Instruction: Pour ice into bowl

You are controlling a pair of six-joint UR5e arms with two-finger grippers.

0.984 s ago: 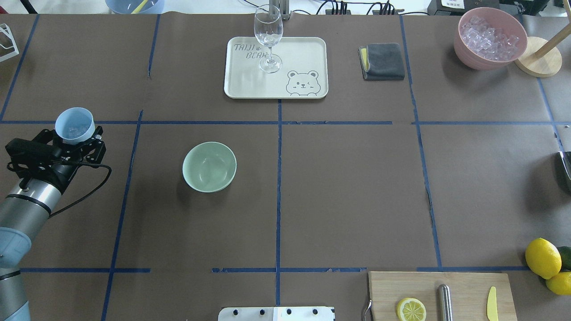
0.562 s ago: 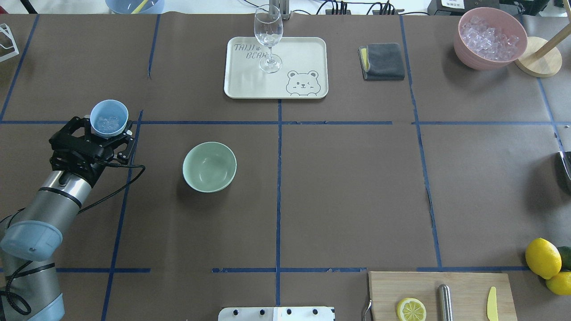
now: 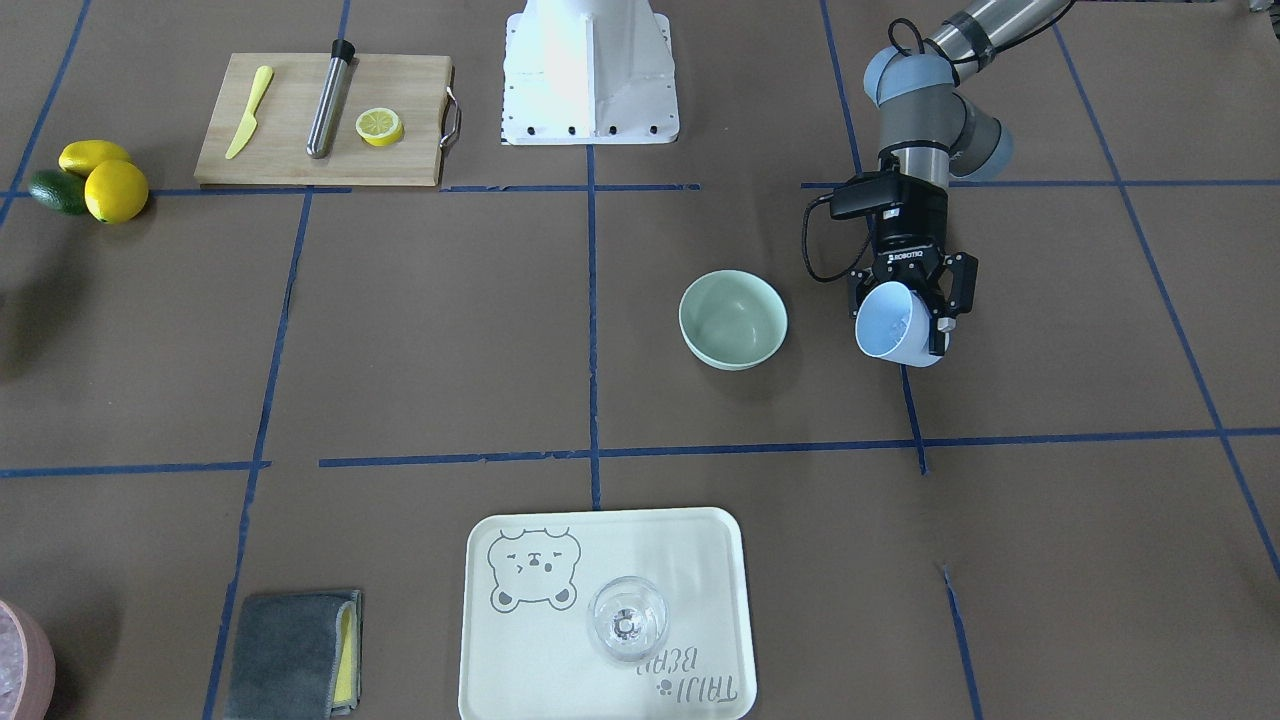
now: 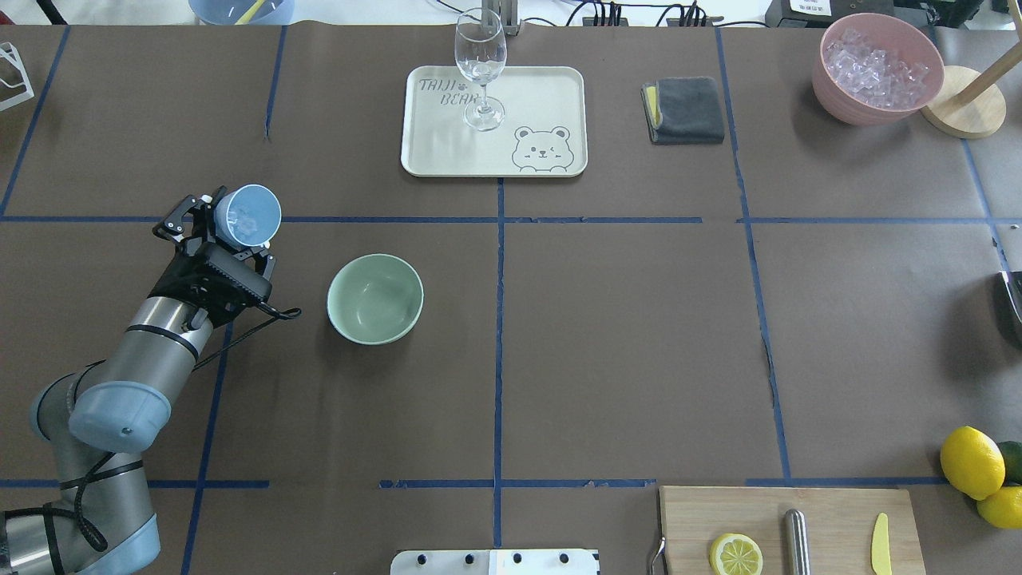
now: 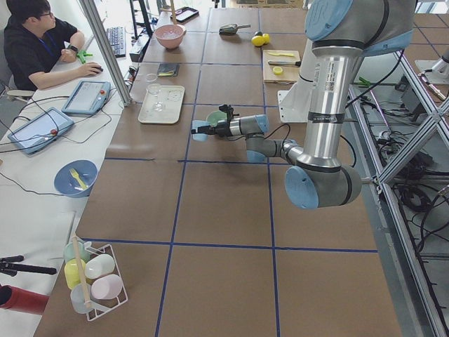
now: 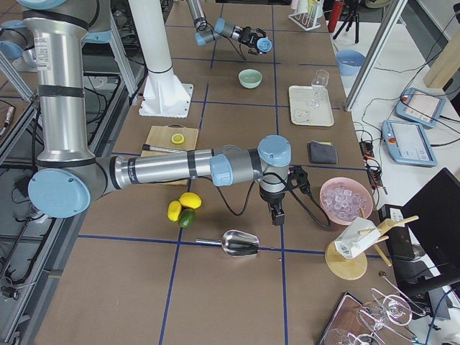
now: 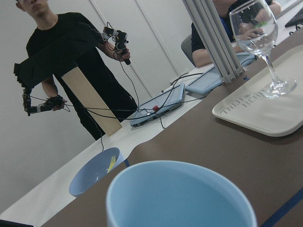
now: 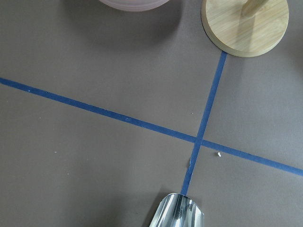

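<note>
Grips a tilted light blue cup (image 4: 251,214) in the left hand (image 4: 235,224), near the round pale mint-green bowl (image 4: 374,299). The right hand (image 6: 277,215) is open and empty.

A robotics lab: tape-gridded table (image 4: 639,335), aluminium framing (image 5: 105,49), seated person (image 5: 35,42) at tablets (image 5: 85,97)

The left gripper (image 4: 229,226) holding the light blue plastic cup (image 4: 249,216) has swung right, now near the round mint-green bowl (image 4: 374,299). The cup, upright before, now tips mouth toward the bowl.
</note>
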